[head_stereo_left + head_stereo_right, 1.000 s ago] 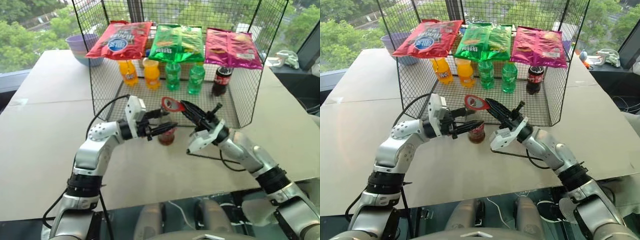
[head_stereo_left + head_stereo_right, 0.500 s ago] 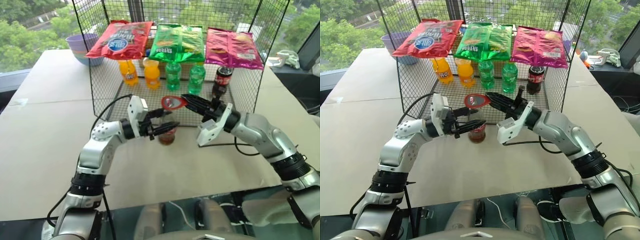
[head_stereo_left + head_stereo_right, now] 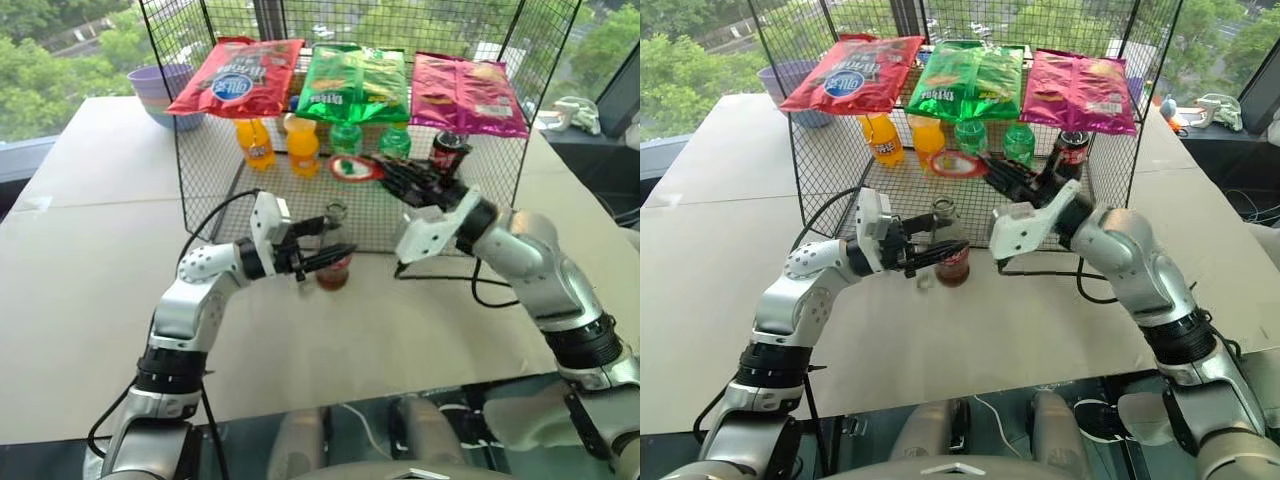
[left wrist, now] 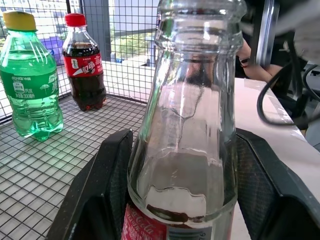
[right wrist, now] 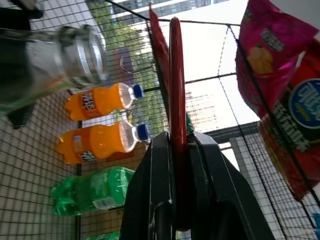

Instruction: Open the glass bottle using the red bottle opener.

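The glass bottle [image 3: 333, 272] stands upright on the table in front of the cage, with a red label and dark drink low inside. My left gripper [image 3: 337, 240] is shut on its body, one finger [image 4: 107, 170] on each side. Its mouth [image 5: 82, 47] shows as a bare glass rim. The red bottle opener [image 3: 355, 167] is above and behind the bottle, clear of it, its ring head pointing left. My right gripper [image 3: 385, 171] is shut on its handle, and the opener [image 5: 175, 75] shows edge-on between the pads.
A wire mesh cage [image 3: 200, 150] stands close behind the bottle, with three chip bags [image 3: 358, 82] on top. Inside are orange bottles [image 3: 303, 147], green bottles [image 4: 30, 85] and a cola bottle [image 4: 82, 65]. A purple bowl [image 3: 155, 88] sits back left. Black cables [image 3: 480, 290] trail on the table.
My right gripper has lifted the red opener up and back from the bottle's top toward the cage. The left gripper and the bottle have stayed put.
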